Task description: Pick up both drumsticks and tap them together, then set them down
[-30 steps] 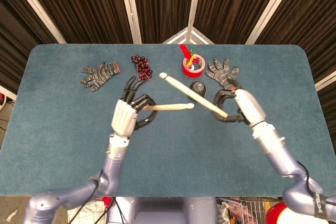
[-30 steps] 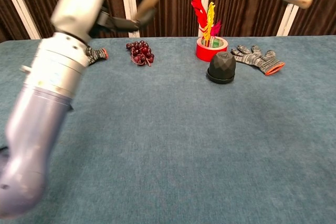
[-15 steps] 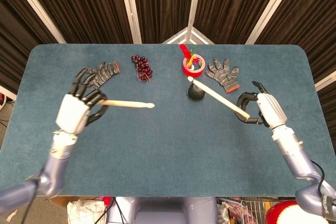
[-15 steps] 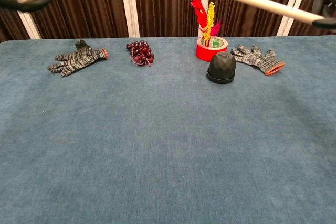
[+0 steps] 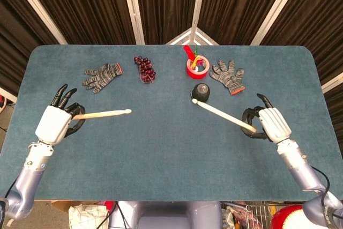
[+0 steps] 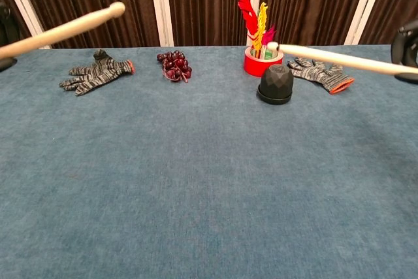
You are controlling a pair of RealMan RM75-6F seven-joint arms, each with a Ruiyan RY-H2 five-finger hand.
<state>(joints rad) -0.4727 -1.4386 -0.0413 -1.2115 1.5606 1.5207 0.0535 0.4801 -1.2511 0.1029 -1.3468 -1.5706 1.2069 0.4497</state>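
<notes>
My left hand (image 5: 55, 120) grips one wooden drumstick (image 5: 103, 114) at the table's left side; the stick points right, its tip toward the middle. In the chest view this drumstick (image 6: 62, 29) slants up from the left edge, above the table. My right hand (image 5: 268, 123) holds the other drumstick (image 5: 223, 116) at the right side, its tip aimed up-left near the black object. The chest view shows that drumstick (image 6: 336, 59) coming in from the right edge, where only a dark sliver of the right hand (image 6: 406, 47) shows. The two sticks are far apart.
On the blue table (image 5: 171, 148) the far side holds a striped glove (image 5: 101, 76), dark red grapes (image 5: 144, 68), a red cup with coloured feathers (image 5: 195, 65), a black faceted object (image 5: 201, 91) and a second striped glove (image 5: 227, 75).
Both hands have swung outward and lower, carrying the sticks apart from where they came close near the middle. The left moved furthest, to the table's left side; the right drifted right and nearer.
</notes>
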